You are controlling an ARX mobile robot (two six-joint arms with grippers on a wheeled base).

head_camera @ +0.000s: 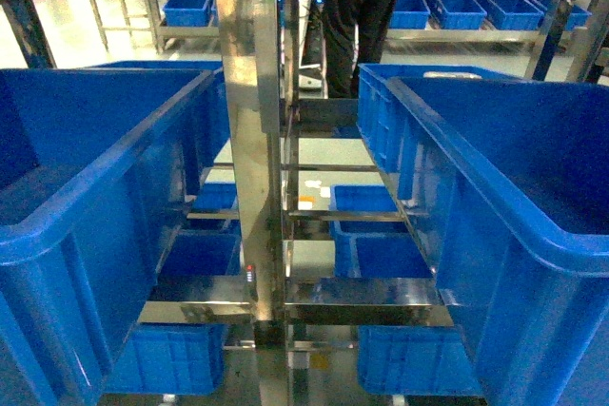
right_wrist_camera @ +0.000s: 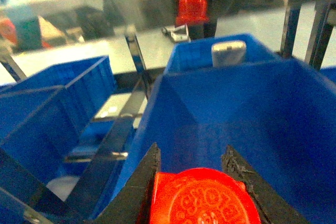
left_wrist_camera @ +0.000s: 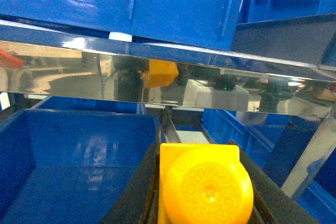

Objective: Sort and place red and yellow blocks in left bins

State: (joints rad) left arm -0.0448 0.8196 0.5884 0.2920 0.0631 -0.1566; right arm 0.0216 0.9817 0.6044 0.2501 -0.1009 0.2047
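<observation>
Head view only blue bins, left claw clamping yellow block, right claw clamping red block

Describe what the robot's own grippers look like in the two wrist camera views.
Only the fingers show. The left gripper has two dark, nearly black fingers, flat and smooth, widening toward the camera. The right gripper has matching black fingers with rough, slightly ragged inner edges. No cables or markings are visible, and neither arm appears in the head view.
</observation>
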